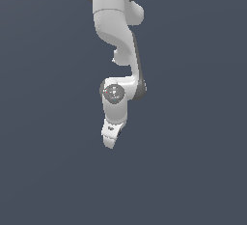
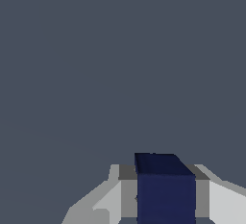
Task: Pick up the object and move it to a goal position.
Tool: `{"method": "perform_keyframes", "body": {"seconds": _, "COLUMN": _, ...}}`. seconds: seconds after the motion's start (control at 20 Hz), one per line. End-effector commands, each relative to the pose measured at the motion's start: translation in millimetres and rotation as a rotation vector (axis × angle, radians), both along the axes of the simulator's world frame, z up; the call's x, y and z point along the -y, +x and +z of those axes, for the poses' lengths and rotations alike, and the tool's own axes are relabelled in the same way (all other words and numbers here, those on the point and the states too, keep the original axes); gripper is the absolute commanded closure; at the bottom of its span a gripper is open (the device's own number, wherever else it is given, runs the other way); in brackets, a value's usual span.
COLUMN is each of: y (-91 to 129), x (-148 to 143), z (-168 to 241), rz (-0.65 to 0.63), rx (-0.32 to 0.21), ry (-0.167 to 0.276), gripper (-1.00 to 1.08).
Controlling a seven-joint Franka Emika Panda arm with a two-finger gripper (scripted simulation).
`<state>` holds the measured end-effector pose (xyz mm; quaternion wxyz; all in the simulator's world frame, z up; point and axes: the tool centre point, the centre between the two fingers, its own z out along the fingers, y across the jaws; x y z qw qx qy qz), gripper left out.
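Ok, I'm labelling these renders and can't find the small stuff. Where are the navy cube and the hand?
navy cube (image 2: 166, 194): wrist view, on its front face, between the fingers.
hand (image 1: 110, 142): exterior view, at the fingertips, low end of the white arm; cube not visible there.

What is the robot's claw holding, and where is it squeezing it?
The claw holds a tiny dark blue cube, squeezed by two opposite sides between its fingers. In the exterior view the cube cannot be seen.
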<state>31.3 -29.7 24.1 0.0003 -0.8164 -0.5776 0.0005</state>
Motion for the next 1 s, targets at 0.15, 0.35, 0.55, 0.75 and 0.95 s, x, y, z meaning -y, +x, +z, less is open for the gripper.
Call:
{"method": "perform_keyframes", "body": {"seconds": 0.15, "y": -10.5, "x": 2.0, "z": 22.3, "rz": 0.0, "rx": 0.001, "ry": -0.001, "gripper": 1.08}}
{"method": "perform_keyframes", "body": {"seconds": 0.35, "y": -22.4, "x": 4.1, "z": 46.4, "rz": 0.0, "rx": 0.001, "ry": -0.002, "gripper": 1.08}}
{"method": "perform_keyframes", "body": {"seconds": 0.55, "y": -37.5, "x": 6.5, "z": 77.2, "rz": 0.0, "rx": 0.001, "ry": -0.003, "gripper": 1.08}}
{"method": "perform_keyframes", "body": {"seconds": 0.75, "y": -53.3, "x": 9.3, "z": 110.1, "rz": 0.0, "rx": 0.001, "ry": -0.003, "gripper": 1.08}}
{"method": "perform_keyframes", "body": {"seconds": 0.95, "y": -69.2, "x": 11.9, "z": 143.6, "rz": 0.001, "rx": 0.0, "ry": -0.003, "gripper": 1.08}}
